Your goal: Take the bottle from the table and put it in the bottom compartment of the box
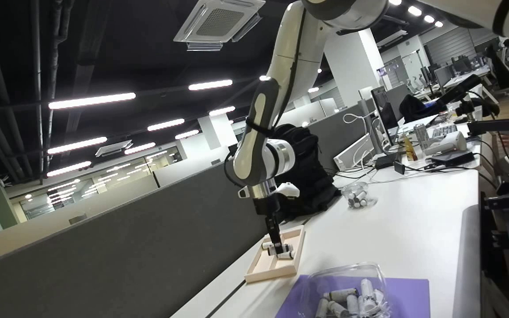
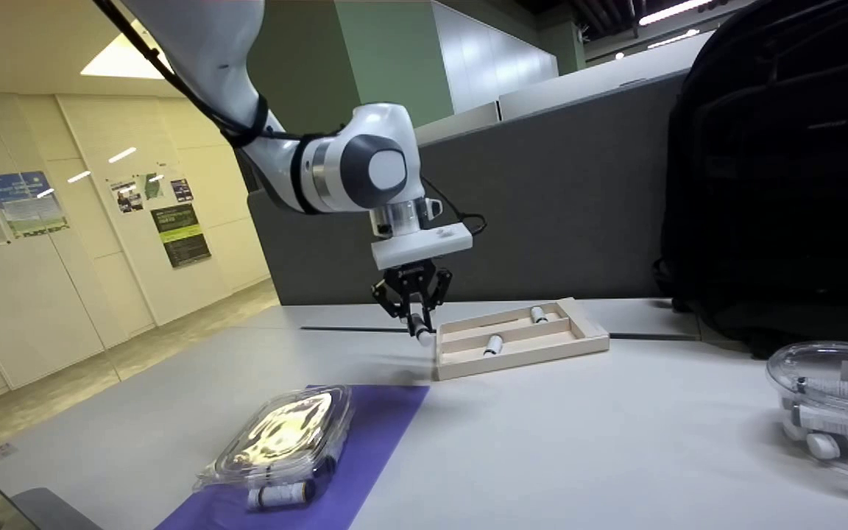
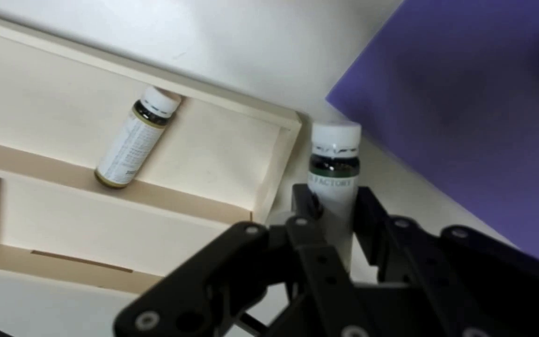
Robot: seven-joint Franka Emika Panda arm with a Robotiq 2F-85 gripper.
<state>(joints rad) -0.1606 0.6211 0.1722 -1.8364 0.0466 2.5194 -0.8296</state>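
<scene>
The black two-fingered gripper (image 3: 336, 194) pinches the dark, white-capped cylindrical bottle (image 3: 334, 181) by its white-labelled body, just outside the end of the shallow pale wooden box (image 3: 222, 97). That bottle should be light and stiff — maybe slippery glass — so I'd hold its straight side.

Arm (image 2: 328, 173) bent; claw (image 3: 335, 201) pointing down, fingers (image 3: 367, 213) clamped, slightly apart.

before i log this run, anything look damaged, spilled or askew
One oddity, in the wrist view: a dark slit along an inner bottom edge of the wooden box, interrupting an otherwise plain joint. I can't tell whether it's a crack or made that way. Nothing looks spilled.
</scene>
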